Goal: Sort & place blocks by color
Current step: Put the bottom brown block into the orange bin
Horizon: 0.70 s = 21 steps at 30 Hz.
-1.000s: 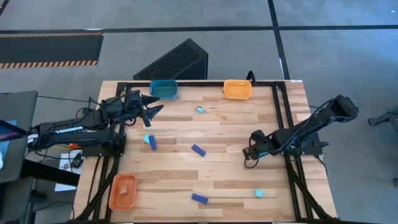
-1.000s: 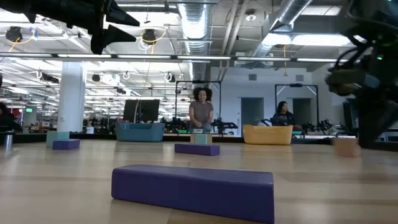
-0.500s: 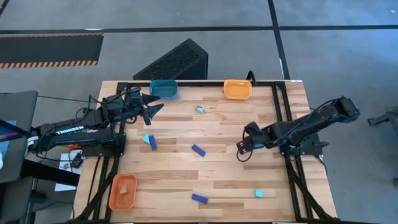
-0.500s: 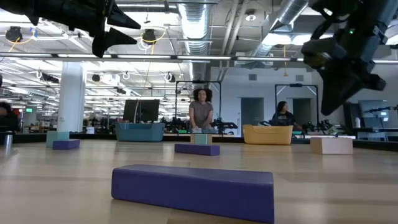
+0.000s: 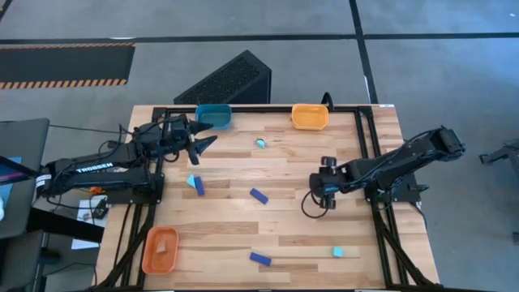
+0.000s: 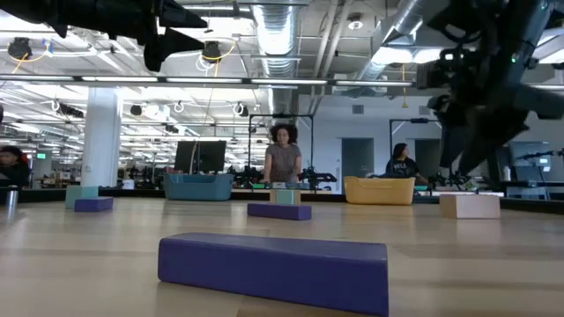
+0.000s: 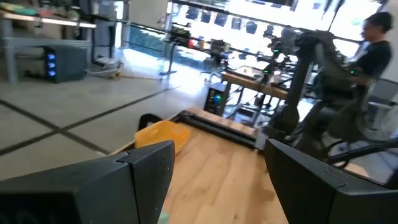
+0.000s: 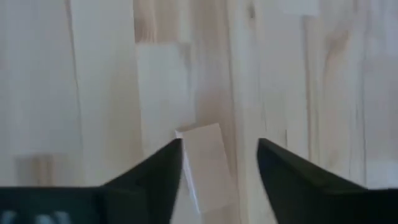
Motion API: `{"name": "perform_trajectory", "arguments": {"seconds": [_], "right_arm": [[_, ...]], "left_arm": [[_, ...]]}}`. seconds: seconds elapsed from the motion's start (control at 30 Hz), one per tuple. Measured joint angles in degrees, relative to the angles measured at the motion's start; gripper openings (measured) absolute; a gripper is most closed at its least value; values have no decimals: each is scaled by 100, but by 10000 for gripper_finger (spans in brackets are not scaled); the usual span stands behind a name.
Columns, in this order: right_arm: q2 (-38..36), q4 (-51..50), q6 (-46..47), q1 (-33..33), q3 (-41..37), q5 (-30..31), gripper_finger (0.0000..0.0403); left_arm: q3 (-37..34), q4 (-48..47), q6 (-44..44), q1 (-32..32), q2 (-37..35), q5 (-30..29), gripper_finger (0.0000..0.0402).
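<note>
Directly below the right gripper (image 8: 219, 180), released fingers apart, tan block (image 8: 205, 165) between them.

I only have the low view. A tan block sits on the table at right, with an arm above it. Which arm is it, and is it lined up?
Observer: The right arm. Its wrist view shows the right gripper open, with the tan block between its fingers.
Operator: Where does tan go?
Observer: The high view shows an orange tray holding a tan piece.
Operator: And the left arm?
Observer: The left gripper hovers open beside the teal tray.
</note>
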Motion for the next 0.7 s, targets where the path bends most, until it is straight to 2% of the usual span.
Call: {"name": "perform_trajectory", "arguments": {"seconds": [0.07,0.17,0.37,0.53,0.7], "right_arm": [[207,-3,-88,0,0,-34,277],[533,-15,36,-45,0,-398,300],[1264,58,221,-220,-1,-681,298],[1625,229,360,-352,40,-999,259],[1614,349,575,-384,20,-1110,168]], "left_arm": [[0,-49,-43,-82,10,14,238],[0,-110,-137,-233,6,-48,238],[0,-194,142,-405,21,-415,238],[21,-188,298,-342,43,-438,238],[324,-585,347,-302,44,-484,238]]}}
